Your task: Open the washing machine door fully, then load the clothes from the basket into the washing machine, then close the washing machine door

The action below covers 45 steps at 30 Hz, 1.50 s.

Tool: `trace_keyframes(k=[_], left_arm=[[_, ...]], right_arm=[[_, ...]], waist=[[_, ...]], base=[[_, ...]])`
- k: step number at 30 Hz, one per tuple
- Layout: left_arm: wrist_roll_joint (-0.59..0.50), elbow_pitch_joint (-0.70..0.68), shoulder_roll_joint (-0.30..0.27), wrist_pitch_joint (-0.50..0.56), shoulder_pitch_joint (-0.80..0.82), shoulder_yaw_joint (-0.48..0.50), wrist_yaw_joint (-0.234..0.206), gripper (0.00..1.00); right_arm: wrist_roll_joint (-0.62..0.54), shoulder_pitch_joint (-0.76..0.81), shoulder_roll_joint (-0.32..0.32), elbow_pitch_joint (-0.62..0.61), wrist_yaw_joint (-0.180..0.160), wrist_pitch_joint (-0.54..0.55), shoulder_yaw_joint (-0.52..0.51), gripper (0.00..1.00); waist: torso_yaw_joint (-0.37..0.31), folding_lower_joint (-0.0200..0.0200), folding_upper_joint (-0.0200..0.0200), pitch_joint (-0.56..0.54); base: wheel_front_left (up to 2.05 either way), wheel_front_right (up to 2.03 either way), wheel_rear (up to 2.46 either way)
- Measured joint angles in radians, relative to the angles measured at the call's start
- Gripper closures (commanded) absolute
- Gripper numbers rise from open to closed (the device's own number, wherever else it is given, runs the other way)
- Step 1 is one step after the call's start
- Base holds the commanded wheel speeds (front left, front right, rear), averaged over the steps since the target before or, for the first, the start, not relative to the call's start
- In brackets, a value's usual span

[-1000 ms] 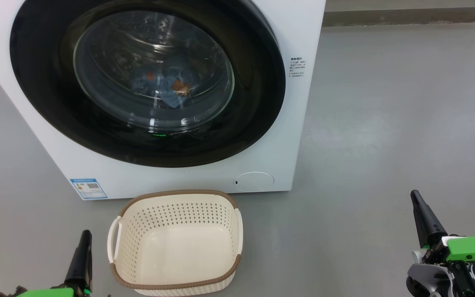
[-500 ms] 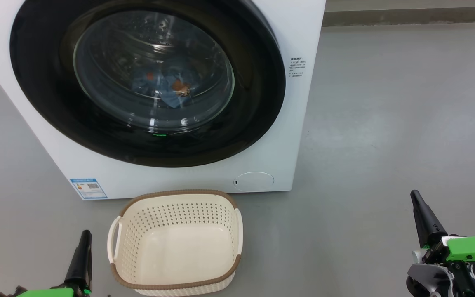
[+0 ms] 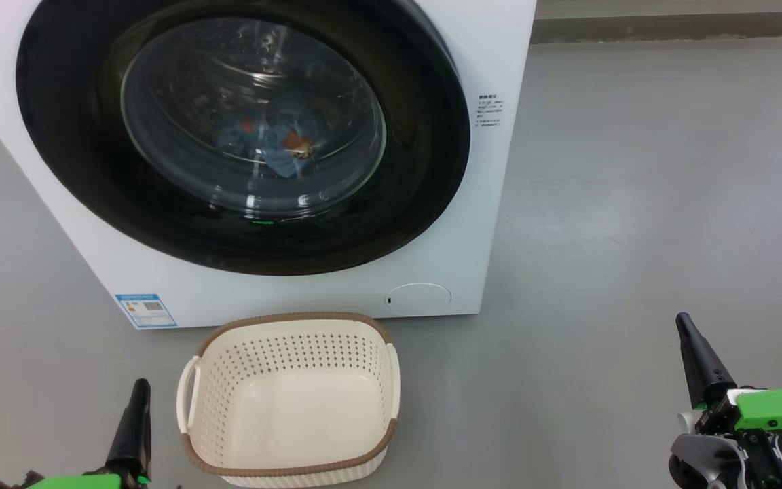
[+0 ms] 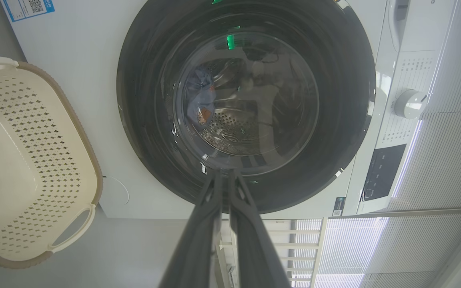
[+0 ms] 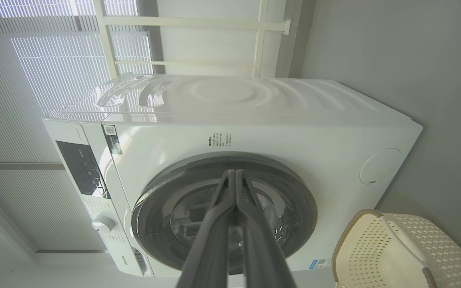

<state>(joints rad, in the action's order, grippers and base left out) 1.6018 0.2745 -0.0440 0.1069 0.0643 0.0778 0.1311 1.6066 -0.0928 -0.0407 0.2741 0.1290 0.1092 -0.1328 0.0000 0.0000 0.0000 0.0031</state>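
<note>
The white washing machine [image 3: 486,204] fills the upper left of the head view, and its round black door [image 3: 425,176] lies flat against the front. Through the glass I see blue clothes [image 3: 282,139] with orange print inside the drum. The cream basket [image 3: 289,401] stands on the floor in front of the machine with nothing in it. My left gripper [image 3: 138,388] is shut at the lower left, beside the basket's left handle. My right gripper [image 3: 684,322] is shut at the lower right, well clear of the machine. The left wrist view shows the door [image 4: 142,100], the clothes [image 4: 200,100] and the basket [image 4: 26,160].
Grey floor [image 3: 635,204] spreads out to the right of the machine. A blue label sticker [image 3: 145,310] sits low on the machine's front, at the opposite side from a round filter cover [image 3: 419,297]. The right wrist view shows the control panel [image 5: 82,168], a dial [image 5: 103,223] and window blinds [image 5: 34,80].
</note>
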Motion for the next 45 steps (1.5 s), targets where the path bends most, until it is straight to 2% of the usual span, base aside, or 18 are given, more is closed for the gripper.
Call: trace_keyframes(k=[45], left_arm=[[0.000, 0.000, 0.001, 0.000, 0.000, 0.002, 0.000, 1.00]], right_arm=[[0.000, 0.000, 0.000, 0.000, 0.000, 0.000, 0.000, 1.00]], waist=[[0.000, 0.0000, 0.0000, 0.000]], base=[[0.00, 0.00, 0.00]])
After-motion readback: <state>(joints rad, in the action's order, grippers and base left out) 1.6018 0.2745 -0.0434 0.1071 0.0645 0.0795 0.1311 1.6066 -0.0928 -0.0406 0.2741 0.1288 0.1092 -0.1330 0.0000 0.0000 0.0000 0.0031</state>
